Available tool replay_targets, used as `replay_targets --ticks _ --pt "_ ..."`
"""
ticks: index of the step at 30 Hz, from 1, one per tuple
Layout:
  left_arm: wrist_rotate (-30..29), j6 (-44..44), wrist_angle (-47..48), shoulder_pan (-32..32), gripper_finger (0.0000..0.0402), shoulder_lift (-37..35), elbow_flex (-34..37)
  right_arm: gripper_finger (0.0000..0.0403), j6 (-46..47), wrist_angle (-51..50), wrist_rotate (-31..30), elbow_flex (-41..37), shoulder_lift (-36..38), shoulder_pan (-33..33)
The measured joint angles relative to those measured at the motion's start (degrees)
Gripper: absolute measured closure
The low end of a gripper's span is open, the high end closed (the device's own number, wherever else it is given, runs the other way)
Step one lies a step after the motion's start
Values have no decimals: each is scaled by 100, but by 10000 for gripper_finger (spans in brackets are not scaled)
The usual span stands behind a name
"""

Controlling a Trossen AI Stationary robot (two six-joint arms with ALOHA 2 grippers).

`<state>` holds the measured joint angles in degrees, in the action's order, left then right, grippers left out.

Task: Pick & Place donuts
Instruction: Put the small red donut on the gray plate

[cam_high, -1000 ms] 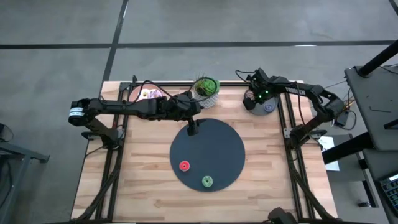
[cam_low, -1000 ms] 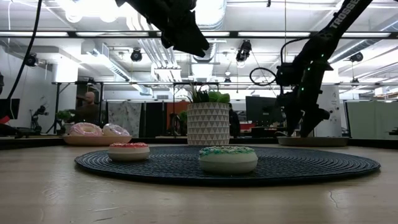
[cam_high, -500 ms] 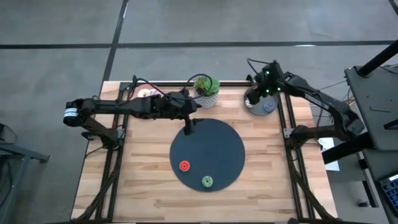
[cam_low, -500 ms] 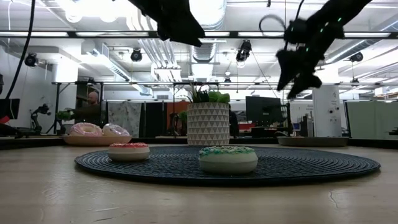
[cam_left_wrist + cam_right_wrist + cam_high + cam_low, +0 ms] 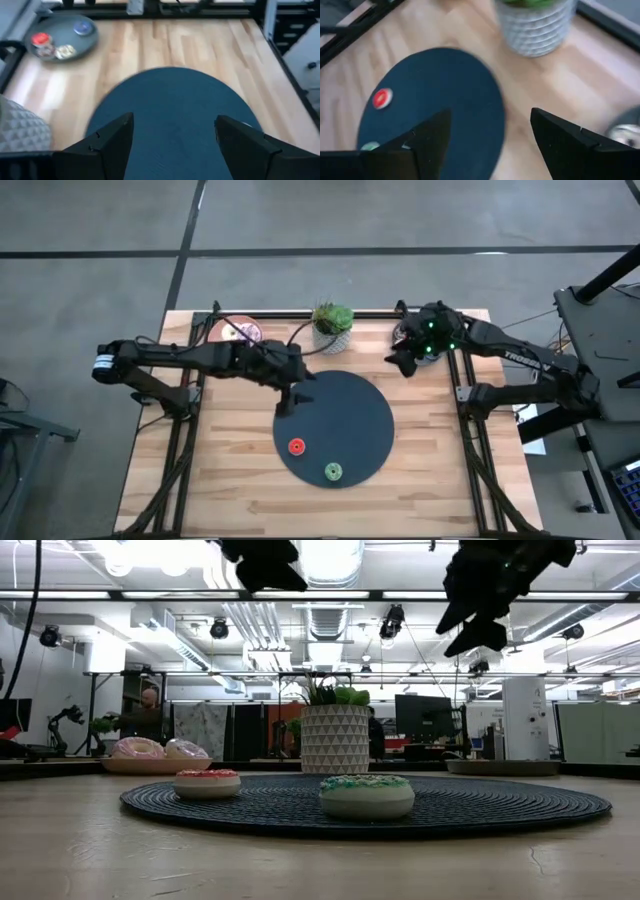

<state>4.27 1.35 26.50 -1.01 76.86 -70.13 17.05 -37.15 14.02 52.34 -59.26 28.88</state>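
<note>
Since a second earlier, my right gripper point(image 5: 402, 360) had lifted off the grey plate point(image 5: 62, 37) and swung toward the dark round mat point(image 5: 335, 427), its fingers spread with nothing between them. My left gripper point(image 5: 289, 402) hung over the mat's back-left edge, also spread and empty. Below me lay a pale wooden table point(image 5: 225, 460); an open workshop stood beyond. Red donut point(image 5: 296, 447) and green donut point(image 5: 333, 471) sat on the mat, well apart from both grippers. "TROSSEN" was readable on my right arm.

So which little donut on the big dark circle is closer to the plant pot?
The red donut. It lies farther in on the dark disc, toward the plant pot; the green donut sits by the disc's front edge.
</note>
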Motion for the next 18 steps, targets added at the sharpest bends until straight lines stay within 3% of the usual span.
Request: replay_targets --ticks 9,18 --pt "101 -325 154 669 152 -9 0 143 548 191 -2 -2 -46 -1204" --pt "96 -472 668 1306 152 -8 2 150 1075 477 -13 -2 -44 -1983"
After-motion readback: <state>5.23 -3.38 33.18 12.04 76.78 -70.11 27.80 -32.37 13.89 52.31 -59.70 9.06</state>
